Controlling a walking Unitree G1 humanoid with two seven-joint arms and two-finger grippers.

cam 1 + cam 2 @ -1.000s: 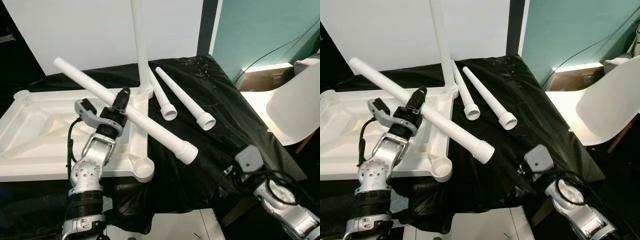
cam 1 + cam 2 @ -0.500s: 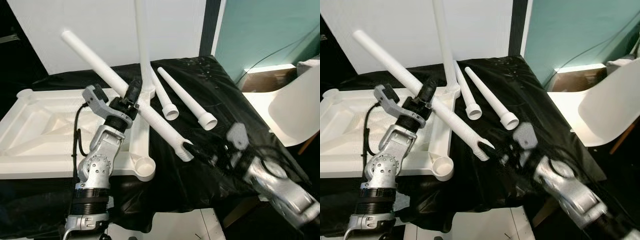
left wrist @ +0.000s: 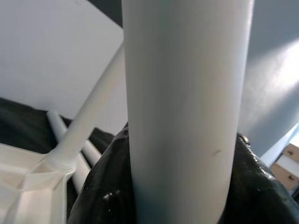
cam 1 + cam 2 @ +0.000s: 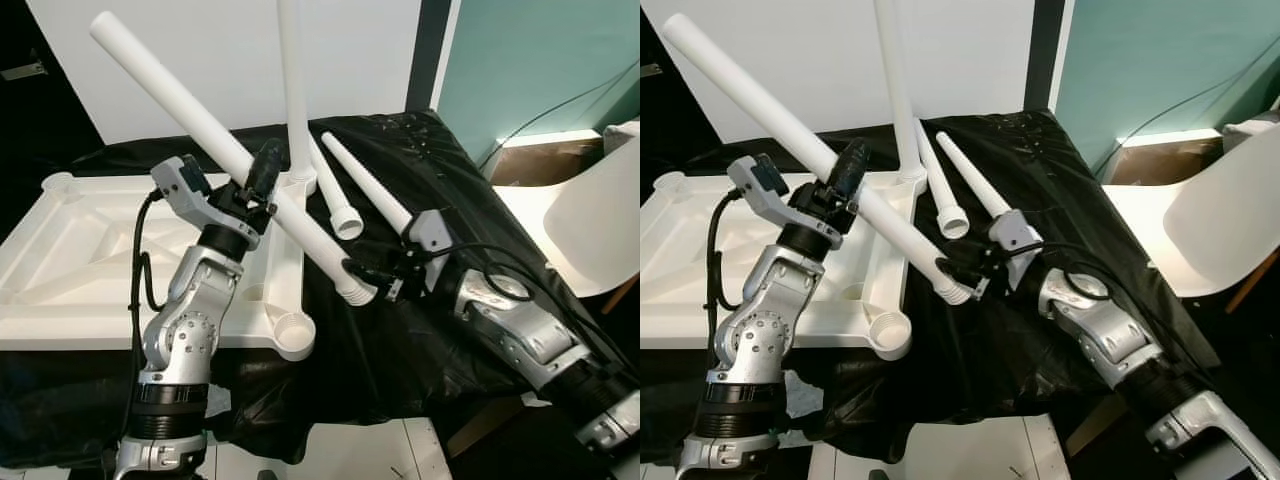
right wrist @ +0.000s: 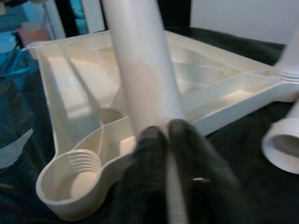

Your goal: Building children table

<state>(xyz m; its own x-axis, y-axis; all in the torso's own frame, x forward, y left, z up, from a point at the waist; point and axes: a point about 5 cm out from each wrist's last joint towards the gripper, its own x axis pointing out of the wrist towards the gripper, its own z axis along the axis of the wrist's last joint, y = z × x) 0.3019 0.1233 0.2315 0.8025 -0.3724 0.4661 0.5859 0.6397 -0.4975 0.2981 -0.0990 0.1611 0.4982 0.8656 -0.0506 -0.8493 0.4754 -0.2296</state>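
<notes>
prob home rm: white chair (image 4: 590, 225), teal wall (image 4: 520, 60).

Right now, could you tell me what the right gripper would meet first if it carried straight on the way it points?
The right gripper is already at the threaded end of the table leg that the left gripper holds, so it would meet that first, with the tabletop's corner socket probably next.

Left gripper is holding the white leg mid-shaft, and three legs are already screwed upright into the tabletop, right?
Not three: the left eye view shows one upright leg in the tabletop. Two spare legs lie on the black cloth. The left gripper does hold the held leg mid-shaft.
</notes>
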